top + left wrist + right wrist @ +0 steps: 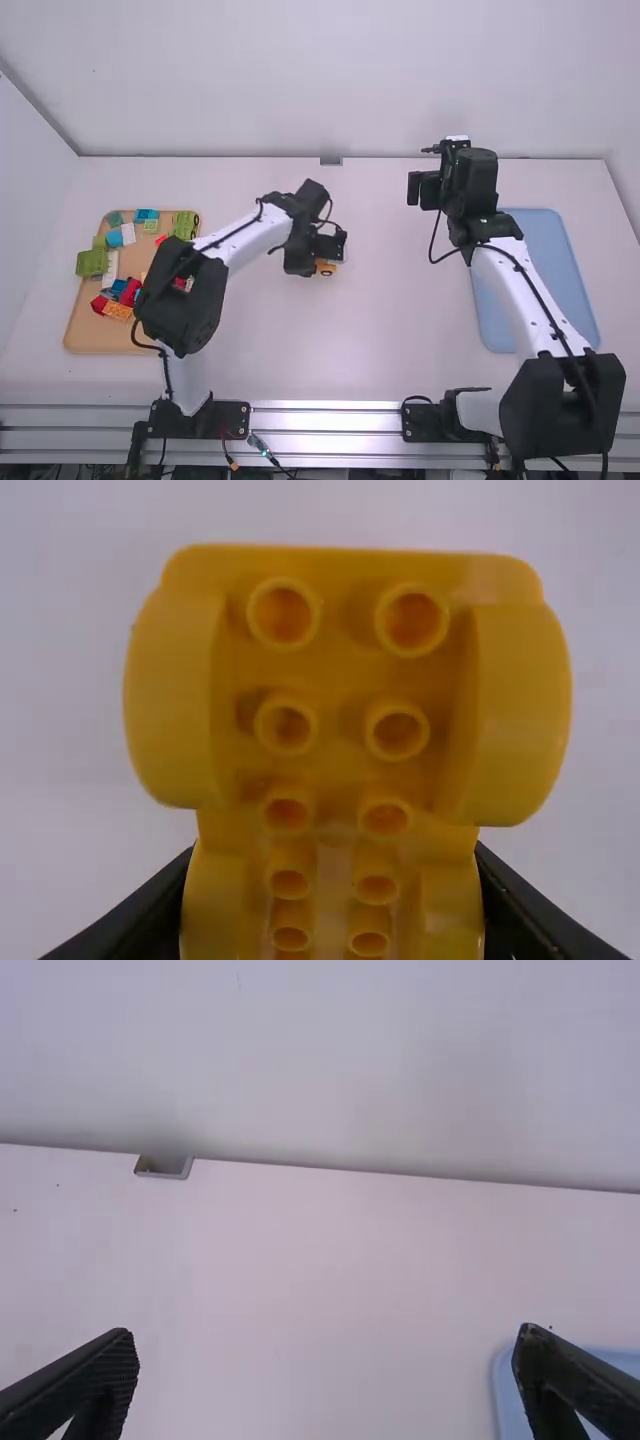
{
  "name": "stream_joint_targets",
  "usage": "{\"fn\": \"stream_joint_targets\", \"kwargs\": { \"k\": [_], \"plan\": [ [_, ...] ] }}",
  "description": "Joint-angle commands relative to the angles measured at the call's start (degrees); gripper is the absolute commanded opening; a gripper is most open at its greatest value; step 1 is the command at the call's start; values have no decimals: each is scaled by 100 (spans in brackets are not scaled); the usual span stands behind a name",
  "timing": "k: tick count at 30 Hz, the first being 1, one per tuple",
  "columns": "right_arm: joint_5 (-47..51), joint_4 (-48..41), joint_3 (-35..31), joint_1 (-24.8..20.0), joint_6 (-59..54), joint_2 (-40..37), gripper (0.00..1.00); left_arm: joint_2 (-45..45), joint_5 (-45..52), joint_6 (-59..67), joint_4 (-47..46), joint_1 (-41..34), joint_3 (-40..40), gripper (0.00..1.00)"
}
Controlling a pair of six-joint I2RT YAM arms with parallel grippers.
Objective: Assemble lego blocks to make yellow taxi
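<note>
In the high view my left gripper (pixel 330 248) is over the middle of the table, with a small yellow wheeled block (pixel 326 268) at its tips. In the left wrist view the yellow wheeled block (pixel 340 705) shows its hollow underside with round tubes and thick wheels on both sides. My left gripper (pixel 335 865) is shut on it, one finger at each side. My right gripper (pixel 420 190) is at the right of the high view, raised near the back. Seen from its own wrist, my right gripper (pixel 326 1335) stands wide open, holding nothing.
On the left lies a wooden tray (pixel 95 338) with green, blue, white, red and orange blocks; the left arm partly covers it. A blue tray (pixel 555 270) lies at the right under the right arm. A small metal bracket (pixel 163 1167) sits at the table's back edge.
</note>
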Motion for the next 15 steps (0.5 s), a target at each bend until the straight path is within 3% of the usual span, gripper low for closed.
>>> {"fn": "stream_joint_targets", "kwargs": {
  "k": [1, 15],
  "plan": [
    [0, -28, 229, 7, 26, 61, 99, 17, -151, -223, 7, -293, -190, 13],
    [-2, -114, 229, 7, -11, 61, 99, 20, -68, -925, 688, -629, -719, 10]
  ]
}}
